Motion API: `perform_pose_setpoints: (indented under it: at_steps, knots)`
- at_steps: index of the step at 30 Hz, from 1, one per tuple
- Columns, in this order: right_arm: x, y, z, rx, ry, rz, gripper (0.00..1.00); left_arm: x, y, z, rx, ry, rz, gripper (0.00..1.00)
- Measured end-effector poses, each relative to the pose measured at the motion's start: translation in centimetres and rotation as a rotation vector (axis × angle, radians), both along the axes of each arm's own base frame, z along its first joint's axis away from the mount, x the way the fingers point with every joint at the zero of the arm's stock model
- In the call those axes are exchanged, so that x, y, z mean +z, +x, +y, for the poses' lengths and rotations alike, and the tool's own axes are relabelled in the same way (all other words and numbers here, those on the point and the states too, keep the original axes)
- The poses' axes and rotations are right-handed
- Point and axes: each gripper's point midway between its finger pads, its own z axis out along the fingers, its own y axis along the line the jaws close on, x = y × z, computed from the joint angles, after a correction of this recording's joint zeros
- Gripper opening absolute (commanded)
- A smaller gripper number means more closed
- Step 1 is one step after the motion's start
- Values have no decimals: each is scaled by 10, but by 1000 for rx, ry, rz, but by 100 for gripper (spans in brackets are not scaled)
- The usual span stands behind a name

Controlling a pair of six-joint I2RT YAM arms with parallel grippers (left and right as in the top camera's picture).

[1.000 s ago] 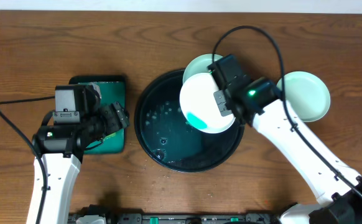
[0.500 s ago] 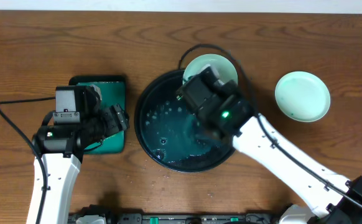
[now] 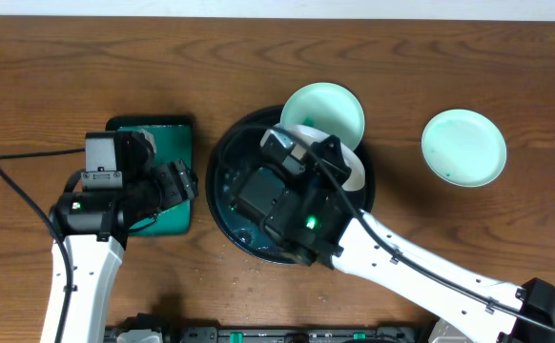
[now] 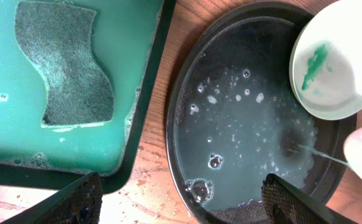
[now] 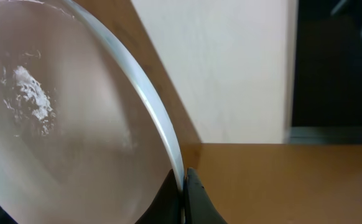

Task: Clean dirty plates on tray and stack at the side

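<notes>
Overhead view: right fingers (image 5: 191, 194) pinch a tilted plate (image 5: 75, 124) by its rim above the black tray (image 3: 218, 205).
Near it the left fingers (image 3: 183, 183) are spread wide; a smeared plate (image 3: 327, 110) rests across its far rim, a third plate (image 3: 463, 146) on the counter (image 3: 68, 67).

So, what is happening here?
The right gripper holds a small pale round plate by its rim, tilted over the large round black tray, water running off. A green-smeared plate rests on the tray's far edge; a third plate lies on the wooden table. The left gripper hovers open near the rectangular green tray.
</notes>
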Motion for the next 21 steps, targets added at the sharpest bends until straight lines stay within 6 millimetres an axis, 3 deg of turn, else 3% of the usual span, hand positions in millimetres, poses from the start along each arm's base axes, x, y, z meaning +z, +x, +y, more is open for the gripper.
perform_pose_setpoints:
  at_steps: [7, 21]
  knots:
    - [10, -1, -3, -8, -58, -45, 1, 0, 0, 0, 0, 0, 0, 82]
    - [13, 0, -3, -11, -69, -55, 1, 0, 0, 0, 0, 0, 0, 82]
